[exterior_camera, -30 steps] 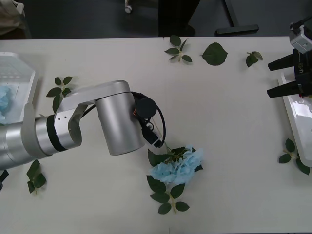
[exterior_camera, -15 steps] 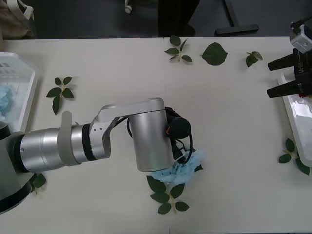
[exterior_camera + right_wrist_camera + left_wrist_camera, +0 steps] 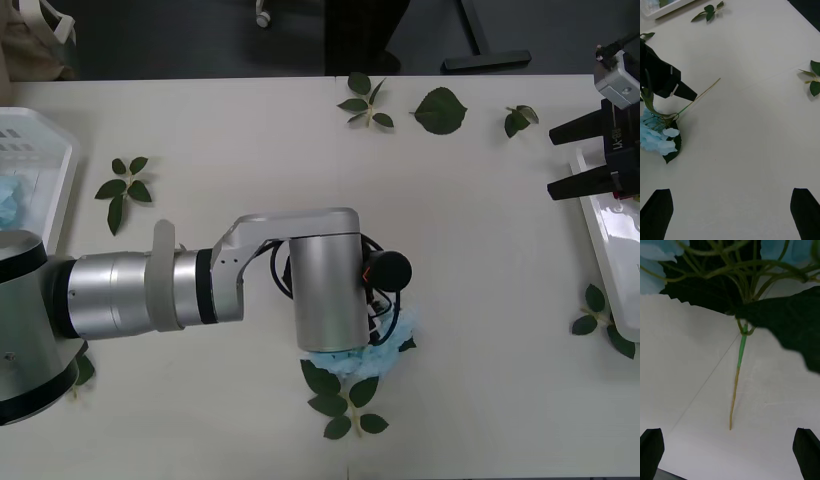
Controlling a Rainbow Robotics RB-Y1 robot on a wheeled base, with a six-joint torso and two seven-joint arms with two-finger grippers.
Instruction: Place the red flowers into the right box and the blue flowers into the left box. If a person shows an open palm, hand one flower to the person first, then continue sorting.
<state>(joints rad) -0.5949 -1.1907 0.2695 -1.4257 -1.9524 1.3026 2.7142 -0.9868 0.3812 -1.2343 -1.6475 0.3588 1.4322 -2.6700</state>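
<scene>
While the left arm reaches across the middle of the table (image 3: 480, 300), its wrist housing stands directly over a blue flower (image 3: 385, 352), covering most of the bloom in the front view. The left tool (image 3: 730, 450) is open: in its wrist view the two dark fingertips (image 3: 651, 448) sit at opposite corners, with the flower's thin stem (image 3: 738, 378) lying on the table between them and untouched. Dark green leaves (image 3: 790, 322) and pale blue petals lie just past the stem's upper end. From the right wrist view, the same flower lies flat on the table, bloom low and stem angled away, with the left tool's black body just beside it.

The right tool (image 3: 730, 210) is also open, fingers wide apart and holding nothing. It hovers at the table's right edge, over the far end of the right box (image 3: 608, 240).

The left box (image 3: 50, 190) sits at the table's left edge and holds another blue flower (image 3: 8, 200). Loose leaf sprigs (image 3: 125, 185) lie scattered across the table.
</scene>
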